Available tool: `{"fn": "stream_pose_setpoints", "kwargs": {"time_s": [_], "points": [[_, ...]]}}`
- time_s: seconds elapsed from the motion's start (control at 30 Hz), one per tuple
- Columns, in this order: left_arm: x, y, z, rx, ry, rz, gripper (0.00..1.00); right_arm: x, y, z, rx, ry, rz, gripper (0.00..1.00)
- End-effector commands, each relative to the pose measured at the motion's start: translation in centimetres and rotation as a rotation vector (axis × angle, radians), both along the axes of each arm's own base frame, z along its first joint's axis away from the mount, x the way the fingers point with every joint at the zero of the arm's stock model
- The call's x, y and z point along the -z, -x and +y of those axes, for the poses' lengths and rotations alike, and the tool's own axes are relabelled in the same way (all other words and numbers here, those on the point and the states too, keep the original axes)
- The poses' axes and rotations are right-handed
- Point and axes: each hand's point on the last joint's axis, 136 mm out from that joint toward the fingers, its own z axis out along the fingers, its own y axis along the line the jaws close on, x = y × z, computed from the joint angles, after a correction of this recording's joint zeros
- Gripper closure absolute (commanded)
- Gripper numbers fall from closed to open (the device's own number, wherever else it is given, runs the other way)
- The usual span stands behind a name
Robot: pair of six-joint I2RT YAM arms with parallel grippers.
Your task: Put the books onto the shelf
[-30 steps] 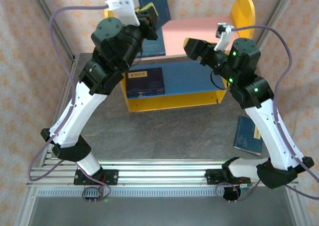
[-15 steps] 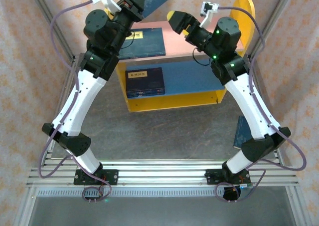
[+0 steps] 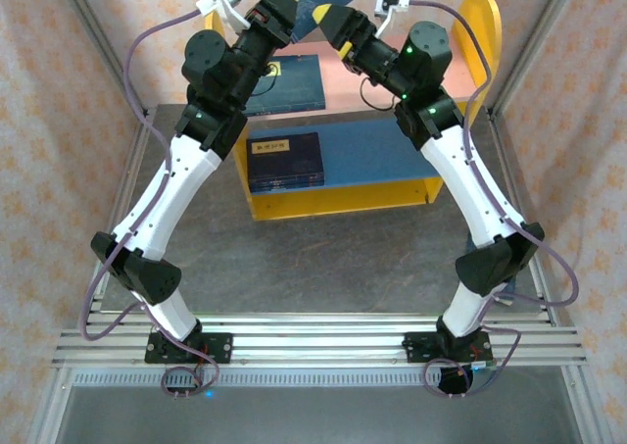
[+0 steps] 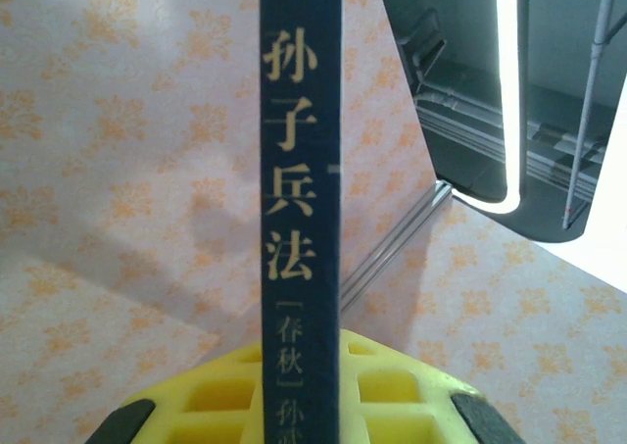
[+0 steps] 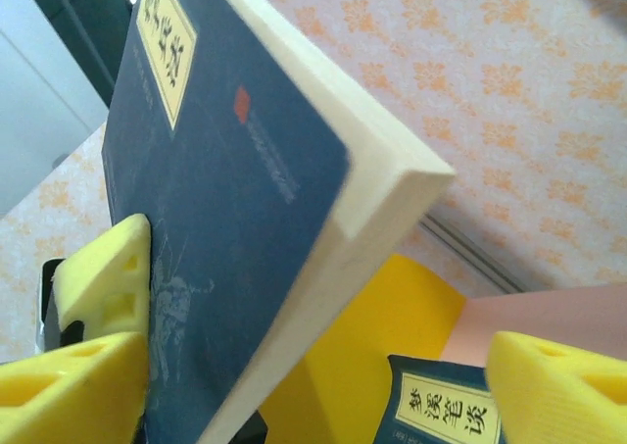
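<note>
1. The grey surface carries the shelf, which stands at its far side.
2. The shelf's pink upper board bears one navy book, lying flat with its label up, toward the shelf's left end.
3. The shelf's blue lower board bears a second navy book, also flat, directly below the first.
4. A round-topped yellow side panel rises at the shelf's right end.
5. In front of the shelf, metal rails edge the surface.

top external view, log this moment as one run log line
left jaws: shut on raised book | right jaws: open beside it | shelf: upper book on pink board, lower book on blue board
</note>
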Motion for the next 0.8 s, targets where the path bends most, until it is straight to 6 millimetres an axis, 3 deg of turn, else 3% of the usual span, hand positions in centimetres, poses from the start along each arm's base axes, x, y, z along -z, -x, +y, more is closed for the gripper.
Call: {"fn": "stream_pose_setpoints", "kwargs": {"time_s": [0.0,0.07,0.2,0.43,0.6,0.77], "points": [[-2.9,2.5,0.4,0.045,0.060,-0.106,1.00,-3.4,1.9,0.5,-0.060,-0.058,-0.092,0.22],[-2.6,2.4,0.4,0.040,0.058,-0.100,1.00,-3.7,1.9,0.6,-0.063,-0.063,-0.098,0.31],[-2.2,2.4,0.2,0.033,0.049,-0.096,1.00,-3.9,2.1,0.7,-0.070,-0.065,-0.102,0.59],[-1.6,2.6,-0.4,0.034,0.008,-0.076,0.98,-3.8,2.5,0.9,-0.085,-0.047,-0.129,0.89],[-0.4,3.9,-0.2,0.037,-0.053,-0.042,0.58,-3.7,3.9,0.5,-0.093,-0.004,-0.182,0.95],[2.0,6.7,1.0,0.032,-0.166,0.026,0.43,-2.3,5.9,-0.7,-0.097,0.087,-0.223,0.97]]}}
